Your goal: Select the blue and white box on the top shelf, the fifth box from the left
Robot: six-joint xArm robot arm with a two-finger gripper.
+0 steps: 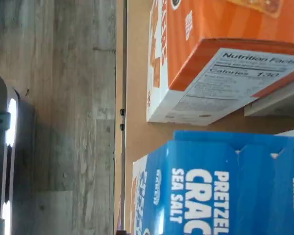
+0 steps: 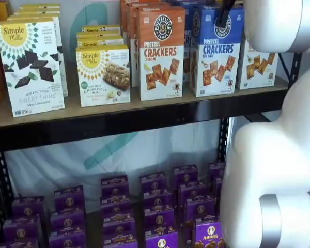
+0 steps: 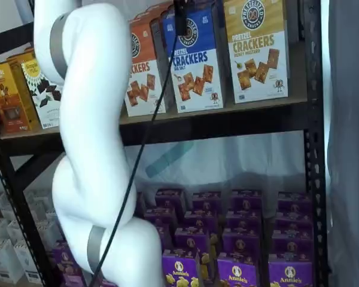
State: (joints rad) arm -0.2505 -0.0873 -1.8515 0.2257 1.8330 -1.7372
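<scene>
Claw (image 3: 180, 18) hanging just before the blue and white box's (image 3: 194, 63) upper front; its spread impossible to tell.

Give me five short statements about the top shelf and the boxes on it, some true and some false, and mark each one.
1. The blue and white box stands upright on the top shelf. True.
2. An orange-topped cheddar box stands directly beside the blue and white box. True.
3. The blue and white box reads "Honey Mustard". False: it reads "Pretzel Crackers Sea Salt"; the yellow-topped box carries the mustard wording.
4. The level below the top shelf holds large green boxes. False: it holds small purple boxes.
5. The blue and white box has been lifted clear of the shelf. False: in both shelf views it sits on the board among its neighbours.
</scene>
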